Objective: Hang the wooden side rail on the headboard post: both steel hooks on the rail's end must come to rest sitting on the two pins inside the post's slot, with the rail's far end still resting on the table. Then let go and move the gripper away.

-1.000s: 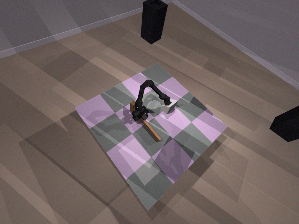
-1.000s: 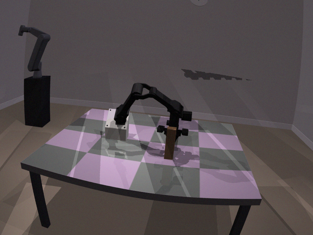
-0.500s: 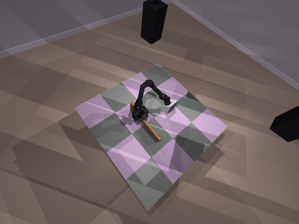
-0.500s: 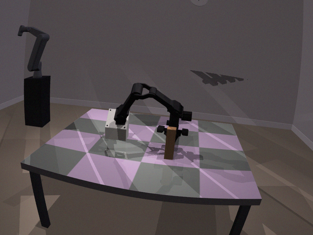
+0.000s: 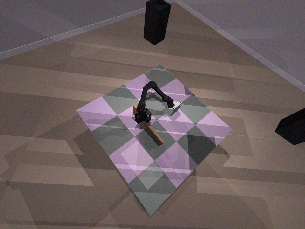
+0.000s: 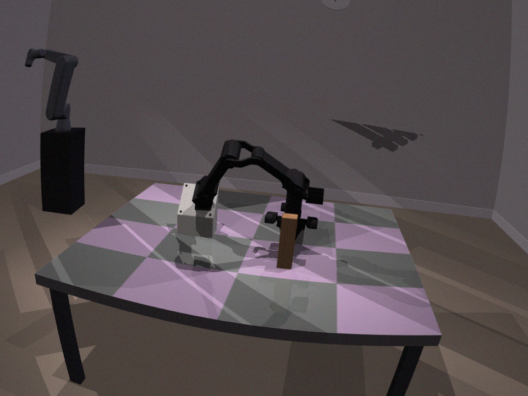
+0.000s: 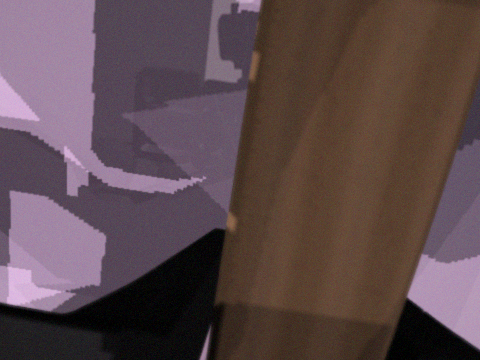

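The wooden side rail (image 5: 155, 135) (image 7: 345, 165) slants away from under the arm in the top view. Its far end lies low at the table; exact contact is hard to tell. The headboard post (image 5: 135, 108) (image 6: 286, 242) stands upright as a brown block, just beyond the rail's near end. My gripper (image 5: 142, 117) (image 6: 297, 233) (image 7: 275, 252) is shut on the rail, close to the post, with a black finger on each side in the wrist view. Hooks, pins and slot are hidden, so whether the hooks sit on the pins cannot be told. The rail is hidden behind the post in the exterior view.
The checkered pink and grey table (image 5: 147, 197) (image 6: 383, 311) carries everything. The arm's pale base block (image 5: 168, 112) (image 6: 197, 224) stands to one side of the post. Black pedestals (image 5: 156, 24) (image 6: 62, 170) stand on the floor away from the table, one bearing another arm.
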`<state>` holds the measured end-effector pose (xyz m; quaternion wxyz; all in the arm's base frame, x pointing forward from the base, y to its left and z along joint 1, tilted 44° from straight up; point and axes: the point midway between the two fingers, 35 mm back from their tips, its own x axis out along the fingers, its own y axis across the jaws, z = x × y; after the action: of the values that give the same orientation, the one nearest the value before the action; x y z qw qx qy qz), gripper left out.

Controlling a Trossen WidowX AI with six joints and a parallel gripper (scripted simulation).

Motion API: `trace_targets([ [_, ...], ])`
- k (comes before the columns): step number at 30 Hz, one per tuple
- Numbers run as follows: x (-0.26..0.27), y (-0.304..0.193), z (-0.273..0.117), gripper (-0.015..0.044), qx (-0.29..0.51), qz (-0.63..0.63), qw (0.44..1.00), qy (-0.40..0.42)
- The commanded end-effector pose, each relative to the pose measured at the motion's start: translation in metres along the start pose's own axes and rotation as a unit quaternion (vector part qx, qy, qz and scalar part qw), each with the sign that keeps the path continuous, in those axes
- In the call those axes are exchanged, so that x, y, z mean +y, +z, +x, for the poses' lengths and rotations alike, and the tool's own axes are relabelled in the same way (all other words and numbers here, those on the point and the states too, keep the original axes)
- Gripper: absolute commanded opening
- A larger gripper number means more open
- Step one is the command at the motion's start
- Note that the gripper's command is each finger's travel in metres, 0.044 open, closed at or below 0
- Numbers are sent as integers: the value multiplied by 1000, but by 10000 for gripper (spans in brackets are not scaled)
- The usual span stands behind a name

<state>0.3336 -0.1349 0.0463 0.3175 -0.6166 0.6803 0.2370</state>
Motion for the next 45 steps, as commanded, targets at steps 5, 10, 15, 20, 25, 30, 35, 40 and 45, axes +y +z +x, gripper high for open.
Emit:
trace_targets([
  [5, -2, -4, -3, 0, 1, 1, 1000, -5],
  [10, -2, -4, -3, 0, 1, 1, 1000, -5],
  [15, -2, -5, -3, 0, 1, 1, 1000, -5],
  [20, -1, -5, -3, 0, 1, 1, 1000, -5],
  [25, -1, -6, -3, 0, 1, 1, 1000, -5],
  [30, -2, -6, -2, 0, 1, 1, 1000, -5],
  [35, -2, -7, -2, 0, 1, 1, 1000, -5],
  [40, -2, -8, -3, 0, 1, 1, 1000, -5],
  [45, -2, -8, -3, 0, 1, 1, 1000, -5],
])
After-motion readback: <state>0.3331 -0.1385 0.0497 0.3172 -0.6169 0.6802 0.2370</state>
